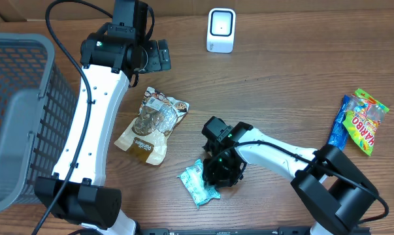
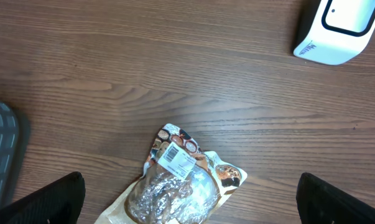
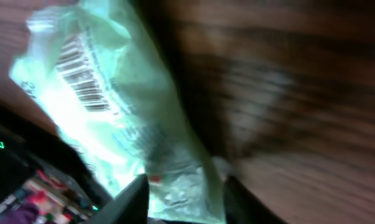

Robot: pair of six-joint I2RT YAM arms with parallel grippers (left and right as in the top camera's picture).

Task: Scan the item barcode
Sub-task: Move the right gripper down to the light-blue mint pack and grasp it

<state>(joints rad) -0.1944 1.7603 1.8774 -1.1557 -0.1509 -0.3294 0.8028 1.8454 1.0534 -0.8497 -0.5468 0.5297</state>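
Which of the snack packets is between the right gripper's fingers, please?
The pale green packet, its end in the right gripper; the brown cookie bag and the Haribo bag lie apart, untouched.

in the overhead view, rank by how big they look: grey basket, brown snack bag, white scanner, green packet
1. grey basket, largest by far
2. brown snack bag
3. white scanner and green packet: too close to rank, since the right gripper covers part of the packet

I read HARIBO on the bright multicoloured sweets bag (image 1: 365,123) at three o'clock. The pale green plastic packet (image 3: 112,112) carries a barcode (image 3: 81,74) towards ten o'clock, the brown foil snack pouch (image 2: 175,193) a white barcode sticker (image 2: 178,160) at twelve. I cannot read the digits.
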